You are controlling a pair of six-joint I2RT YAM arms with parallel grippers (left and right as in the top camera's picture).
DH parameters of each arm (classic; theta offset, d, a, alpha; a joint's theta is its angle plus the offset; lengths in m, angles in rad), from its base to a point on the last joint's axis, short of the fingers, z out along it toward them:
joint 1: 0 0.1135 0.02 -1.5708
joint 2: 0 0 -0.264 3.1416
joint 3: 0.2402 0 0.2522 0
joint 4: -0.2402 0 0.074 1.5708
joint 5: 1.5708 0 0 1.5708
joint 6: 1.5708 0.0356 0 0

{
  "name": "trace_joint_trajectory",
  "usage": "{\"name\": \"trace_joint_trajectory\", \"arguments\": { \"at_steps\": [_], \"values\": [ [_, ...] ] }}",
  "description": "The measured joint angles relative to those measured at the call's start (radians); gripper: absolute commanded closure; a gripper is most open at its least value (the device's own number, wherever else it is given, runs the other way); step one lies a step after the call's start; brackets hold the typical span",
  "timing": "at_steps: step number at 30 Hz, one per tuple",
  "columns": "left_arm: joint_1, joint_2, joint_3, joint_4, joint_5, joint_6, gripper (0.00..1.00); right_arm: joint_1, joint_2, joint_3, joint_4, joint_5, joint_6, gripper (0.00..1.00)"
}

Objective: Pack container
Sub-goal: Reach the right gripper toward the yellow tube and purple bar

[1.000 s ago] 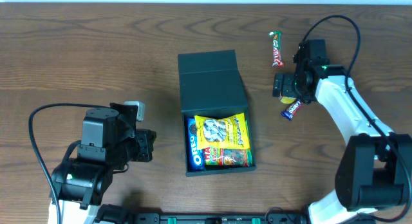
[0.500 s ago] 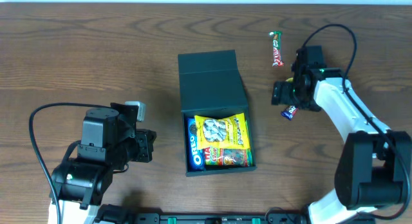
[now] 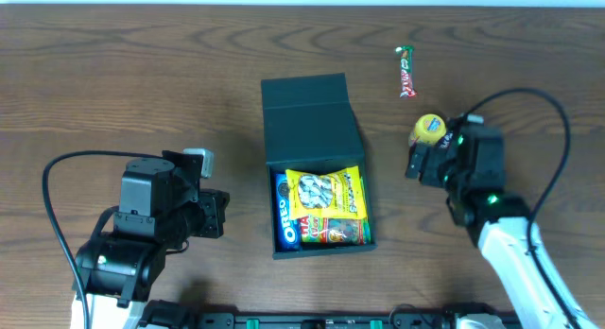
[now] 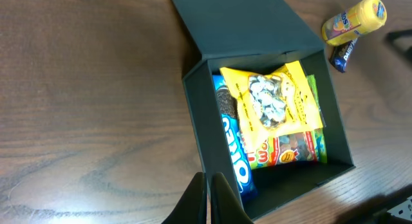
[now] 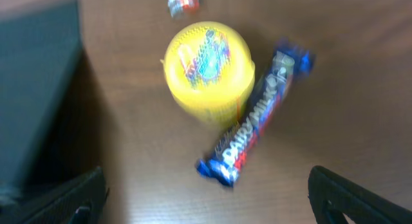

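The container (image 3: 269,192) lies open mid-table, its flap lid (image 3: 310,107) folded back. Inside are a blue Oreo packet (image 3: 283,211) and a yellow snack packet (image 3: 325,195) on top of a colourful one. My right gripper (image 3: 425,164) hovers open just in front of a yellow round snack tub (image 5: 207,66), with a blue Dairy Milk bar (image 5: 254,130) lying beside the tub. Nothing sits between its fingers (image 5: 71,198). My left gripper (image 4: 210,185) is shut and empty, just outside the container's left wall.
A red and green candy bar (image 3: 406,72) lies at the back right. The left arm's black cable (image 3: 57,192) loops over the table at front left. The table's far edge runs along the top of the overhead view.
My right arm has drawn back toward the front right, uncovering the yellow tub. Its jaws have stayed open. The left arm has not moved.
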Motion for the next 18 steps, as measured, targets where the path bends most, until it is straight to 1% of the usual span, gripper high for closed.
{"name": "trace_joint_trajectory", "arguments": {
  "at_steps": [2,4,10,14,18],
  "values": [
    [0.0,0.0,0.0,0.0,0.0,0.001,0.94,0.0,0.009,-0.063,0.075,-0.001,0.003,0.01],
    [0.0,0.0,0.0,0.0,0.0,0.003,0.94,0.0,0.026,-0.087,0.132,0.0,0.006,0.01],
    [0.0,0.0,0.0,0.002,0.0,0.019,0.94,0.0,0.124,-0.089,0.266,0.012,0.007,0.01],
    [0.0,0.0,0.0,0.003,-0.005,0.026,0.94,0.0,0.202,-0.089,0.322,0.016,0.011,0.01],
    [0.0,0.0,0.0,0.003,-0.009,0.027,0.94,0.0,0.216,-0.089,0.377,0.016,0.014,0.02]
  ]
}}
